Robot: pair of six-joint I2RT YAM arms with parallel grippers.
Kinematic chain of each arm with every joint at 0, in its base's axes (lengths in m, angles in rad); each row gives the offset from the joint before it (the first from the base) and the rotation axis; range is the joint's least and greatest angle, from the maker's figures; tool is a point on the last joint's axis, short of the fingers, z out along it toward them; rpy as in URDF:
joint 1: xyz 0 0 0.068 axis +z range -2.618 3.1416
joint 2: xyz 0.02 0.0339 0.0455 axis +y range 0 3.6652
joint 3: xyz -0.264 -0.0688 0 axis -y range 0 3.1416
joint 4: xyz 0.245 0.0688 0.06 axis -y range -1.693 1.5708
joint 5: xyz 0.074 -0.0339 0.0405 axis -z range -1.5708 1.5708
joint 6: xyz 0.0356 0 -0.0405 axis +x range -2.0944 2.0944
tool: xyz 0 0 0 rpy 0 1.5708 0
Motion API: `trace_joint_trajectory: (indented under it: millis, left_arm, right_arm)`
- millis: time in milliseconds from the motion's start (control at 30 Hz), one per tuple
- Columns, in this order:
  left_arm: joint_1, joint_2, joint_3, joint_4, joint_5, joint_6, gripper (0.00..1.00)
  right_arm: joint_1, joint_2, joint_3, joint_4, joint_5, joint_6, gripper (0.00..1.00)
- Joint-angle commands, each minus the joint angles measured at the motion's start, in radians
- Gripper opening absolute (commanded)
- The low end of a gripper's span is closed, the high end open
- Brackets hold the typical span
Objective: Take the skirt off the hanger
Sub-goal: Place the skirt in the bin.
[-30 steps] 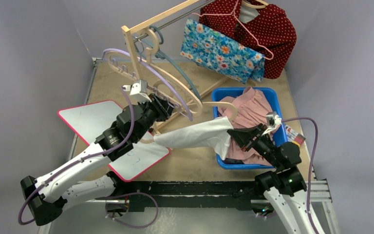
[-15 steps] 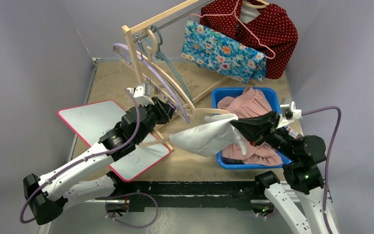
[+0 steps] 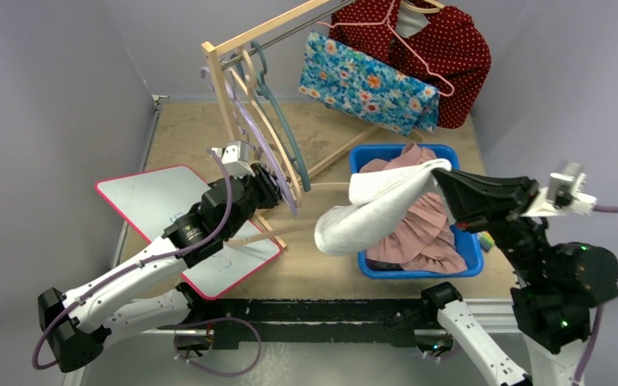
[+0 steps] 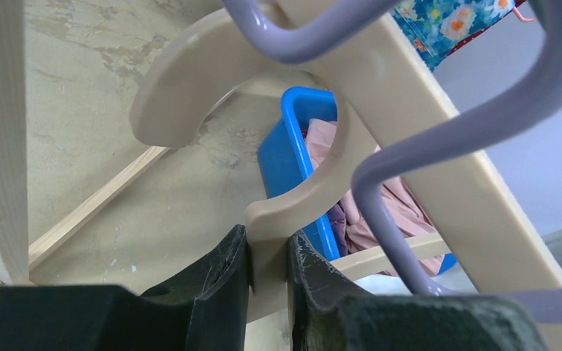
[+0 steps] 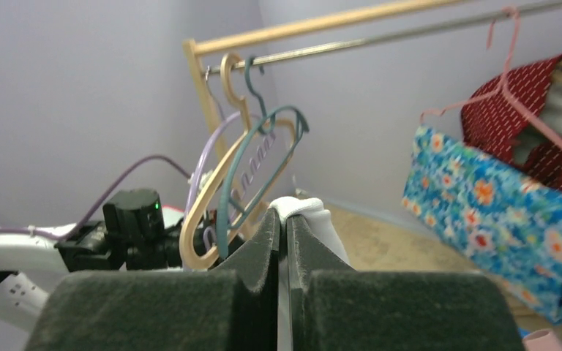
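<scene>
Skirt (image 3: pixel 378 211), white, hangs centre right in the top view over the left rim of the blue bin (image 3: pixel 402 272), its top pinched in the fully closed right gripper (image 3: pixel 444 178), its low end at the tip of the beige hanger (image 3: pixel 282 232); contact unclear. The left wrist view shows the left gripper (image 4: pixel 267 245) clamped on that hanger's neck. Scribbles on the whiteboard (image 3: pixel 149 201) are too faint to read.

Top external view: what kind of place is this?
Probably a lab robot cell staged as a laundry corner, not a home: plain lilac walls box in a worn tabletop, which carries a wooden garment rack hung with hangers and clothes, and a blue plastic bin of garments.
</scene>
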Motion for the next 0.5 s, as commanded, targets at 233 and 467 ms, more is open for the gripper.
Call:
trace_joint_trajectory:
  millis: [233, 467]
  left_arm:
    - [0.002, -0.031, 0.012, 0.009, 0.025, 0.050, 0.00]
    - [0.002, -0.022, 0.026, 0.008, 0.019, 0.077, 0.00]
  right_arm:
    - [0.002, 0.040, 0.266, -0.118, 0.214, -0.163, 0.00]
    - [0.001, 0.175, 0.524, -0.190, 0.349, -0.282, 0.00]
